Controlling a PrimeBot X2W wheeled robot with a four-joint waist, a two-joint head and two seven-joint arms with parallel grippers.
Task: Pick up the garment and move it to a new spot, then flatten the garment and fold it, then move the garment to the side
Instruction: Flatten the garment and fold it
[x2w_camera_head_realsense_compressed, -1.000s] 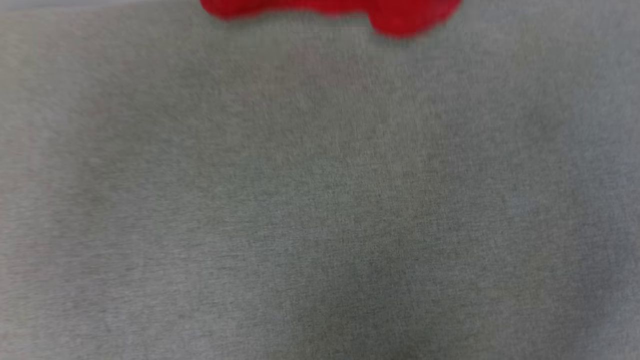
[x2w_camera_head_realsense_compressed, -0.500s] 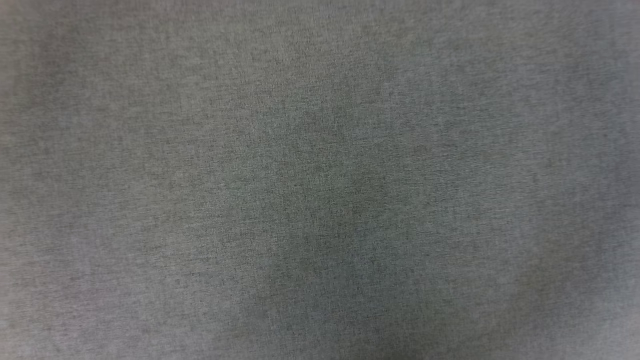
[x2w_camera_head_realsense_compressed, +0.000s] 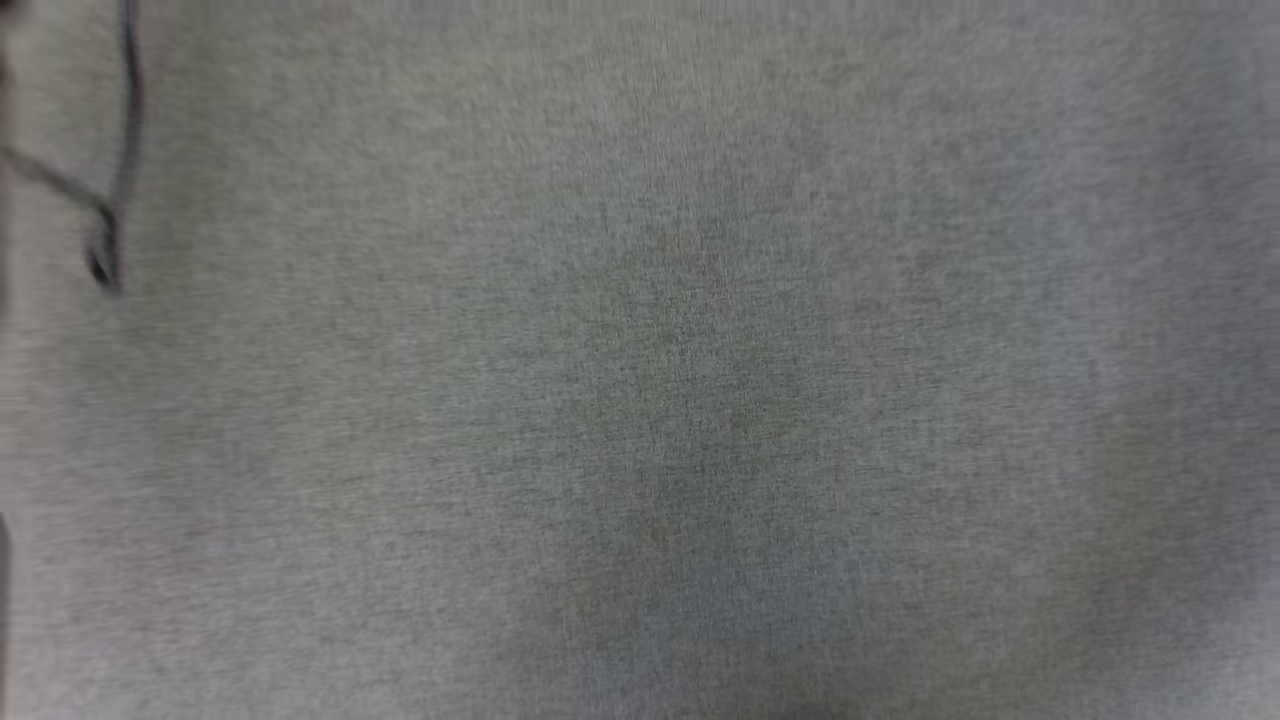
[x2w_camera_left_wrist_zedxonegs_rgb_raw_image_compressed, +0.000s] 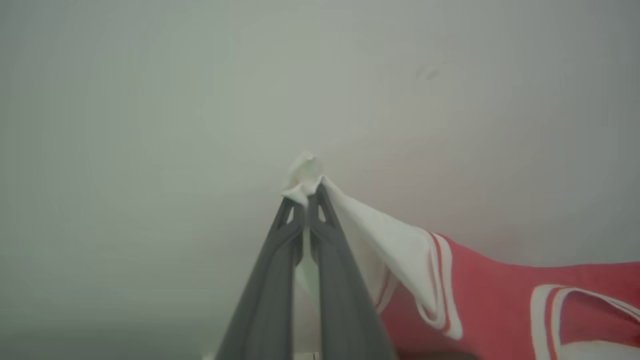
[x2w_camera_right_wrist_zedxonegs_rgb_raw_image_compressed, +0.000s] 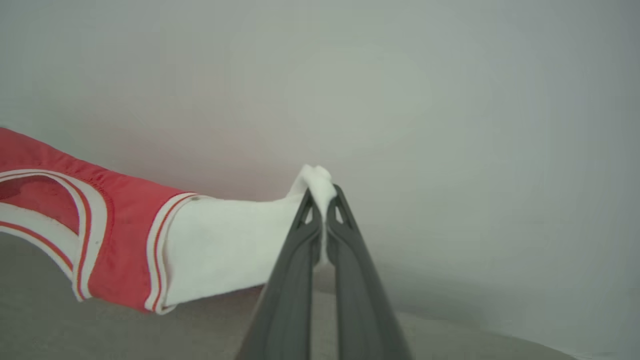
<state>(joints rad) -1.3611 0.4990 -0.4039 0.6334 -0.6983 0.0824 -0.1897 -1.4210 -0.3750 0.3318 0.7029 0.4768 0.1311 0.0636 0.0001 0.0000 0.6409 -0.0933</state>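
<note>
No word, number, label or sign can be read. The part of the garment (x2w_camera_left_wrist_zedxonegs_rgb_raw_image_compressed: 500, 305) that shows is red cloth, white sleeve and striped trim, without lettering. The grey surface (x2w_camera_head_realsense_compressed: 640, 360) is plain and blurred.

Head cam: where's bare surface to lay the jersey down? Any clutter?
The grey cloth surface lies bare across the middle and right of the head view. Crowded only at the upper left, where a dark cord loops. The garment is held by the left pincer and right pincer, each shut on a white sleeve.
</note>
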